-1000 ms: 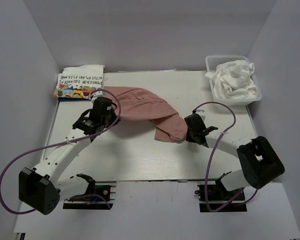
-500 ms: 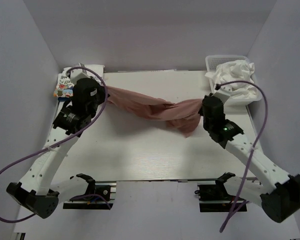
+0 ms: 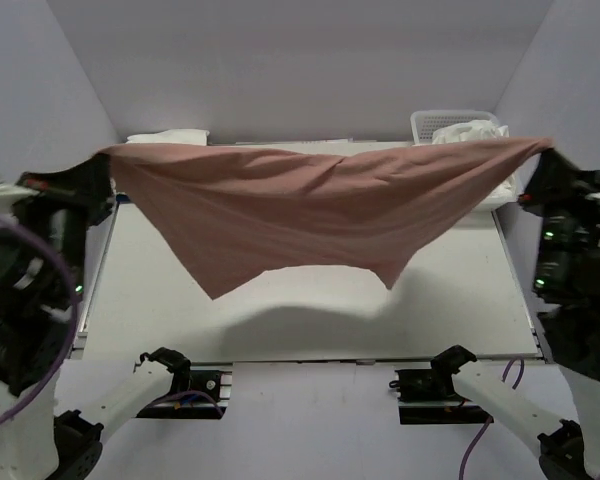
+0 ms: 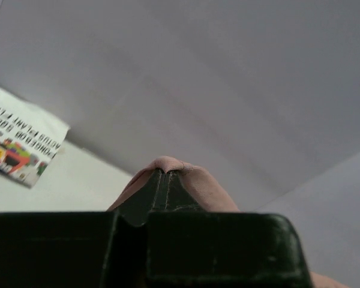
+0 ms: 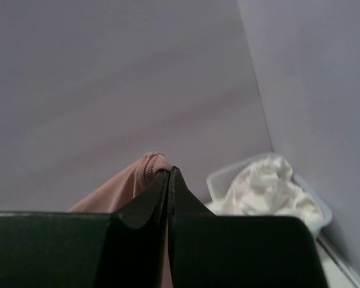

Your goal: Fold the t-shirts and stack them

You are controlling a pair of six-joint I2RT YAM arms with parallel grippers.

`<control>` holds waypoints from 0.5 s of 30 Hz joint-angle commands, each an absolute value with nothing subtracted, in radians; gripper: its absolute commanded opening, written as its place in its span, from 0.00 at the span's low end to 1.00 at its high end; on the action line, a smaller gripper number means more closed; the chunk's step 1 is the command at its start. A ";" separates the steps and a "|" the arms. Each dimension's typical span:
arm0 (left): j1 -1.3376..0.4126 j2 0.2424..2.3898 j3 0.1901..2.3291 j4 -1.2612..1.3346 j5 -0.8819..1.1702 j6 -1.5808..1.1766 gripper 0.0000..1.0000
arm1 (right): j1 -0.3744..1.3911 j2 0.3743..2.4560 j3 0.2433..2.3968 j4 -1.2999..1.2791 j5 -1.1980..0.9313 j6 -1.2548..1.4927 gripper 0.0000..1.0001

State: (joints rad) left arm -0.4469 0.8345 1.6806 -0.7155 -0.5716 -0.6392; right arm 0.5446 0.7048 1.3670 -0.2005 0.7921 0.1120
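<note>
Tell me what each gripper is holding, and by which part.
Both pinch the pink t-shirt, spread in the air: left gripper at one top corner, right gripper at the other.

**Illumination and Image Quality**

Lighting is bright, even and diffuse, arriving from overhead; no surface shows glare. In the top view the pink t-shirt (image 3: 300, 205) casts a pale, soft-edged grey shadow on the table (image 3: 160, 290) directly below its hanging lower edge. The walls behind the shirt dull toward the corners. The arms on either side of it sit close to the lens and look enlarged at the frame edges. In both wrist views the left gripper (image 4: 162, 175) and right gripper (image 5: 168, 175) read near-black, with little detail — the fabric at their tips is slightly soft. The white t-shirts (image 5: 264, 191) right of it look washed out.
</note>
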 commanded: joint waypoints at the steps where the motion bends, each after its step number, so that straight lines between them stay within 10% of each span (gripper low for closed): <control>1: -0.440 0.795 1.765 -0.744 -0.551 -0.604 0.00 | 0.543 0.690 1.515 -0.222 0.758 0.005 0.00; 15: -0.437 1.090 1.675 -0.785 -0.822 -0.655 0.00 | 0.535 1.029 1.468 -0.020 0.925 -0.150 0.00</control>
State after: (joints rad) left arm -0.4461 0.9340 1.7603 -0.7097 -0.6754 -0.6319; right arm 0.5430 0.8944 1.5673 -0.0994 0.8406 -0.0990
